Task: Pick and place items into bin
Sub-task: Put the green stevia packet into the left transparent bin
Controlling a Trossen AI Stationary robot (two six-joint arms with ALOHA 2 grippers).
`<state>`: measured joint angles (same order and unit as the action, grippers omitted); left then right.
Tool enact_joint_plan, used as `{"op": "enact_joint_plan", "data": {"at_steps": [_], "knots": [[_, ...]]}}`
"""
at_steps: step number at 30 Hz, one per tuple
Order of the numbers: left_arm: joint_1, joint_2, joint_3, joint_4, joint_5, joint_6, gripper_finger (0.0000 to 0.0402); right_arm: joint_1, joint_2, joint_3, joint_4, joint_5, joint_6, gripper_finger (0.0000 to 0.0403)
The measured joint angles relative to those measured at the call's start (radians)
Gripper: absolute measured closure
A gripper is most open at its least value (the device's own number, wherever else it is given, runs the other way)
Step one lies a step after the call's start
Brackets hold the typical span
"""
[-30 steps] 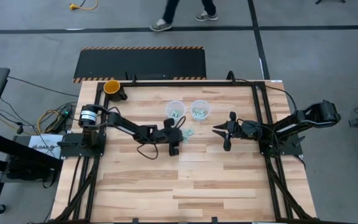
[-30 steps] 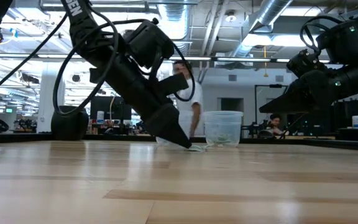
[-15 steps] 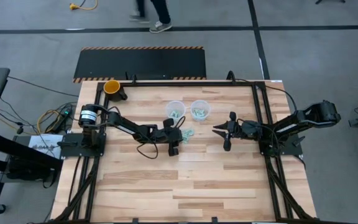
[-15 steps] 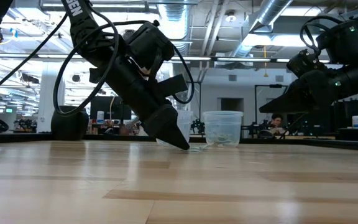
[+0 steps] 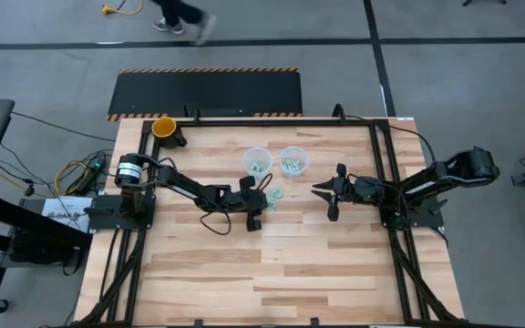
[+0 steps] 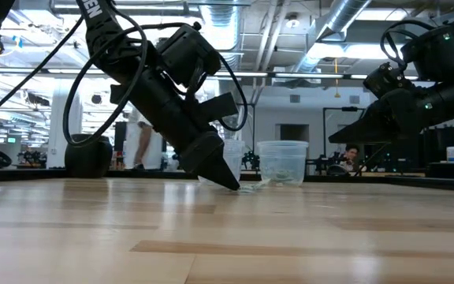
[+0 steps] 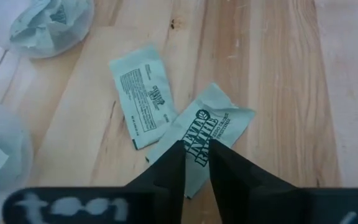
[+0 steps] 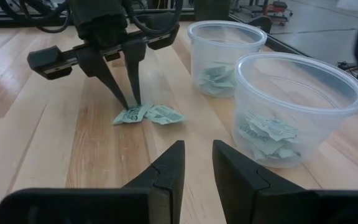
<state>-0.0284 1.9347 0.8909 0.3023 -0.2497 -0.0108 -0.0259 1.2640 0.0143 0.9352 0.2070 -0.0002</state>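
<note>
**Left hand down on a packet beside the two tubs**

The wooden table [image 5: 244,264] carries both dark arms. The left arm reaches from its base toward the middle, and its left hand [image 7: 196,163] has its fingertips on the table, narrowed over the edge of one pale green packet [image 7: 204,140]; a slim gap shows between the tips, and the packet lies flat on the wood, so I cannot tell whether it is gripped. The right hand [image 8: 196,163] hangs above the table well to the right, fingers a little apart, holding nothing. Two clear tubs [image 8: 294,106] stand side by side near the far edge, each with green packets inside. A second loose packet [image 7: 143,93] lies just beside the first.
</note>
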Motion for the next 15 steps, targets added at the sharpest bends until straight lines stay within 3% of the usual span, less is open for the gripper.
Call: {"op": "enact_joint_plan", "data": {"at_steps": [10,15], "knots": [[0.000,-0.001,0.000,0.001,0.000,-0.001,0.0397,0.000,0.000,0.000,0.000,0.000,0.000,0.0327],[0.000,-0.001,0.000,0.001,-0.001,-0.001,0.0400,0.000,0.000,0.000,0.000,0.000,0.000,0.0327]]}}
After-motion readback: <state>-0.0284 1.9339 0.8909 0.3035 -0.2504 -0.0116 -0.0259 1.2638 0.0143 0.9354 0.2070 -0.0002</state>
